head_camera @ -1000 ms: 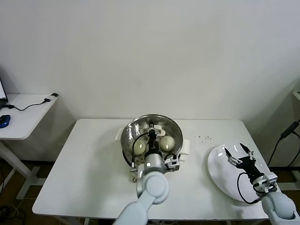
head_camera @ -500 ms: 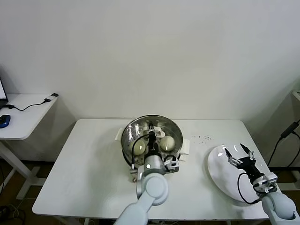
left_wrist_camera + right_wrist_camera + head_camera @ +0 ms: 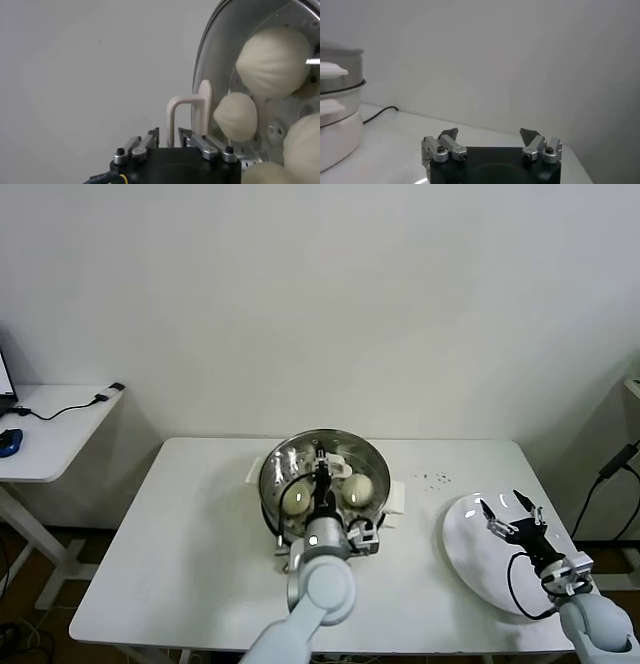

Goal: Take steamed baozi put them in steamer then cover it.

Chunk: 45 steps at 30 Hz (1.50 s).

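Filling much of the lower half of the view, the white table (image 3: 200,544) carries the steamer (image 3: 322,481) near its middle and a white plate (image 3: 480,559) toward the robot's right. Glass, the cover (image 3: 220,75) sits on the steamer, with steamed baozi (image 3: 274,61) visible beneath. At its white handle (image 3: 187,117), the left gripper (image 3: 172,142) has jaws slightly parted. Above the plate, the right gripper (image 3: 510,514) hangs wide open, empty.

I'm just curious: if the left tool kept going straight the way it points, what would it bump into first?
Most likely the lid's white handle, which stands right between the left tool's fingers. Behind it are the glass lid and the buns; depth is hard to judge.
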Available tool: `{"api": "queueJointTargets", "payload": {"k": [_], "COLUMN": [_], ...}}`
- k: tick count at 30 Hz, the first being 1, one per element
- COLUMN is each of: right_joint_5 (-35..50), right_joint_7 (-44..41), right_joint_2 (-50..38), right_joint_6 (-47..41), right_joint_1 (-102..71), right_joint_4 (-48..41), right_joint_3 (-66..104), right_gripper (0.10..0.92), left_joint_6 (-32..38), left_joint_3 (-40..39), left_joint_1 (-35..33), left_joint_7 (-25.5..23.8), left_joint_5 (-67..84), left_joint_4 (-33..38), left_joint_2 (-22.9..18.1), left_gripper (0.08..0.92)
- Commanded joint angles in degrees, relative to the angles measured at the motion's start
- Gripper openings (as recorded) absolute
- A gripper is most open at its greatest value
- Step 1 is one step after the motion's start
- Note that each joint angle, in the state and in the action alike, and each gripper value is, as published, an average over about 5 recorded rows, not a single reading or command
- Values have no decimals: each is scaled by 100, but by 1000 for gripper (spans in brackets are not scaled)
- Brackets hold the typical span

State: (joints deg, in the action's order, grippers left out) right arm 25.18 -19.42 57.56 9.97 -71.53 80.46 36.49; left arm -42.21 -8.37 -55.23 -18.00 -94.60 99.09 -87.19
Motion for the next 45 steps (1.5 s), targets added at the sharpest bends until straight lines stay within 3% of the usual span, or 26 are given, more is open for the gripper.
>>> {"api": "queueJointTargets", "payload": {"k": [1,15,18,27,33,41,45], "right_joint_5": [-5,-54,-83,-198,-114,-150,-188], "right_joint_7": [-6,14,36,49,143,253,244], "right_joint_2": [-5,-11,-15,34,156,318,375], "right_joint_6": [-17,-112,-211,-423,-486,-490,-485], "right_joint_1": [9,-23,-66,-175,-266,-393,-487], "right_joint_4": [-8,30,99,348,542,868,973], "right_joint_3": [10,57,92,184,263,307,333], "right_gripper": [823,823,823,823,823,823,823], "left_joint_6": [-279,-273,-204,729,2322,4337,4689], "left_joint_3": [-29,-49,35,962,2106,3699,4234], "left_joint_1": [-112,-601,-778,-1535,-2360,-3267,-3461], "left_joint_7": [-199,128,385,1669,2888,2970,2554], "left_joint_5": [33,626,997,2859,4815,7255,8591], "left_joint_4": [467,1509,1749,2458,2523,2190,1963], "left_joint_2": [179,618,788,1338,1503,1195,981], "left_gripper": [376,774,815,823,823,823,823]}}
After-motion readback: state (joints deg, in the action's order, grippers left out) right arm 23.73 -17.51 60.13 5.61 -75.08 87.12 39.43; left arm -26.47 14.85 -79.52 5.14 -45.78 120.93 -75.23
